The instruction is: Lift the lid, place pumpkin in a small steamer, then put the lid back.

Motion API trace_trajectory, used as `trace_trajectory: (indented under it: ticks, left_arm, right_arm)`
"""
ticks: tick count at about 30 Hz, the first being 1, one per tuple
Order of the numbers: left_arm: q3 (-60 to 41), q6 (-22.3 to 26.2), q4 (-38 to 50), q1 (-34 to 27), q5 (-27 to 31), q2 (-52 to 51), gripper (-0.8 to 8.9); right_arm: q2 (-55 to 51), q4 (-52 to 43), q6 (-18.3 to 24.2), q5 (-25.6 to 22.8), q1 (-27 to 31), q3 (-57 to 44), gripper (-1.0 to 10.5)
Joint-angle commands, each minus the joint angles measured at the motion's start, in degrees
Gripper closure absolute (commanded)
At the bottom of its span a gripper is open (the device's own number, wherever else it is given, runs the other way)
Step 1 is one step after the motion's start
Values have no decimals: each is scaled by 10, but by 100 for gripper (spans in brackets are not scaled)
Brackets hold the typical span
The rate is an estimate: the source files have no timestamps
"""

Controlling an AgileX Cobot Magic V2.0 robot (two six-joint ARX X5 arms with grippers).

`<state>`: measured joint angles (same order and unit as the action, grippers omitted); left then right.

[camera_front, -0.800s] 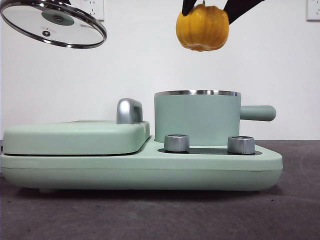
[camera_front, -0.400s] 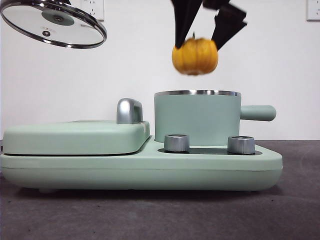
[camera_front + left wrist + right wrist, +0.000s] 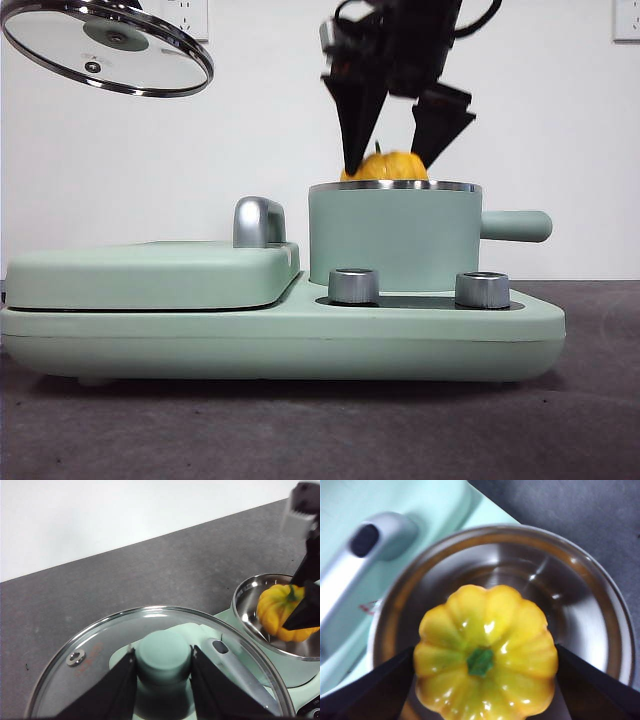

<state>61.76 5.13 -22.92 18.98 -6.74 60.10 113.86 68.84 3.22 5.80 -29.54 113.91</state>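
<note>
The yellow-orange pumpkin (image 3: 385,166) sits low in the mouth of the mint-green small steamer (image 3: 395,240), only its top and stem above the steel rim. My right gripper (image 3: 388,165) comes down from above with a jaw on each side, shut on the pumpkin (image 3: 486,680). The right wrist view shows it over the steamer's steel inside (image 3: 600,590). My left gripper (image 3: 162,652) is shut on the mint knob of the glass lid (image 3: 90,665). It holds the lid (image 3: 107,48) tilted, high at the far left. The left wrist view also shows the pumpkin (image 3: 280,611) in the steamer (image 3: 245,587).
The steamer stands on a mint-green appliance base (image 3: 300,340) with two steel dials (image 3: 353,286) (image 3: 482,290) in front. A flat hinged griddle cover (image 3: 150,275) with a steel handle (image 3: 258,222) lies to the left. The steamer's side handle (image 3: 515,226) points right.
My right gripper has come down with the pumpkin from high above the steamer into its mouth. The lid and my left gripper have not moved.
</note>
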Motion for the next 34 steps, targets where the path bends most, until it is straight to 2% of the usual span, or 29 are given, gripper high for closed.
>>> trace_trajectory:
  ticks: [1,18,21,34]
  left_arm:
    - [10,3,19,1,-1,2,798]
    - [10,3,19,1,-1,2,798]
    - [10,3,19,1,-1,2,798]
    - [10,3,18,1,-1,2,798]
  right_arm:
    - [27,-2,8,-3,-3,17,573]
    - [86,-13,17,2,-3,17,572]
    - [86,-13,18,2,-3,17,504]
    - [84,12,19,0,-3,51,472]
